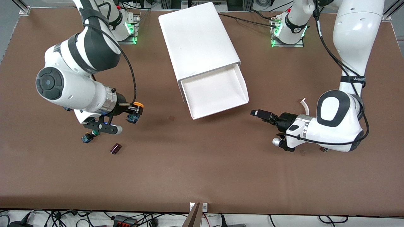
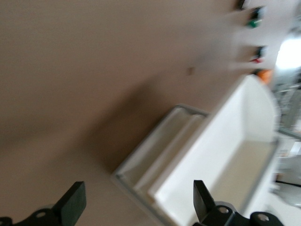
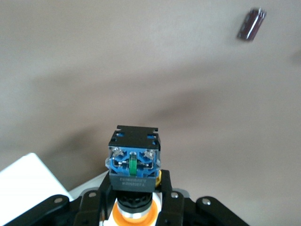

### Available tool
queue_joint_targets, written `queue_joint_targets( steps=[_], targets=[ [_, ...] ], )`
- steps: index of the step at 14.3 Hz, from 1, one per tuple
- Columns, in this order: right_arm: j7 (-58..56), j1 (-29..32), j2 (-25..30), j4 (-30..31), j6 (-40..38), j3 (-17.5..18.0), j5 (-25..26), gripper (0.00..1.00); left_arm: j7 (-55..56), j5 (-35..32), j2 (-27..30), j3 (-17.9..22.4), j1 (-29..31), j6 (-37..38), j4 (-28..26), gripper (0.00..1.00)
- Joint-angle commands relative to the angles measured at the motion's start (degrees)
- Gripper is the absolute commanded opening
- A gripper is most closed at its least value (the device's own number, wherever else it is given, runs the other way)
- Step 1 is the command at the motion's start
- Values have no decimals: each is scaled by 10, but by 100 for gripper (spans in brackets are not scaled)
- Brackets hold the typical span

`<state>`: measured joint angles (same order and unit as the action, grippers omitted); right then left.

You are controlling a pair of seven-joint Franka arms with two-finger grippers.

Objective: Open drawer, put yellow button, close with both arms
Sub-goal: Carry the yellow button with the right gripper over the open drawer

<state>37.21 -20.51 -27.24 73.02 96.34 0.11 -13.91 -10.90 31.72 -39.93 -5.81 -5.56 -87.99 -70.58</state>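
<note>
So the near side of the table in the front frame was just bare brown surface [image 1: 202,176]. A bit higher at lower left sat a small dark reddish block [image 1: 115,148], and just above it a green-capped button [image 1: 87,137] lay half tucked under the right arm's wrist.

The right tool [image 1: 135,113], left of centre in the frame, was clamped narrow on the yellow button [image 1: 136,108]. In the right wrist view you could see the yellow cap down by the fingers [image 3: 171,200] and the blue-and-black body sticking out past them, all of it up off the surface. That arm was bent hard at the elbow, with the wrist pointing toward the middle of the frame.

At right of centre, the left tool [image 1: 257,113] stood spread wide and held nothing, aimed at the drawer [image 1: 214,91], with the forearm lying low and level.

The drawer itself, mid-frame, was already pulled out of the cabinet [image 1: 197,41] and looked empty.

My read: opening was done and the carry was the step in hand. Next, the button needed swinging over the open tray and letting go, then both arms pushing the front shut.
</note>
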Motion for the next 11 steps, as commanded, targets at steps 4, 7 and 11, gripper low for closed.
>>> queue_joint_targets(
  steps=[4, 7, 11],
  targets=[
    [285, -103, -22, -61, -2, 0, -8, 0, 17, -301, 36, -1, -25, 7, 11, 100],
    [390, -139, -28, -72, 31, 1, -9, 0, 13, -350, 41, 7, -22, -5, 67, 100],
    [550, -187, -61, -72, 118, 1, -9, 0, 70, -348, 43, 19, -15, -7, 115, 100]
  ],
)
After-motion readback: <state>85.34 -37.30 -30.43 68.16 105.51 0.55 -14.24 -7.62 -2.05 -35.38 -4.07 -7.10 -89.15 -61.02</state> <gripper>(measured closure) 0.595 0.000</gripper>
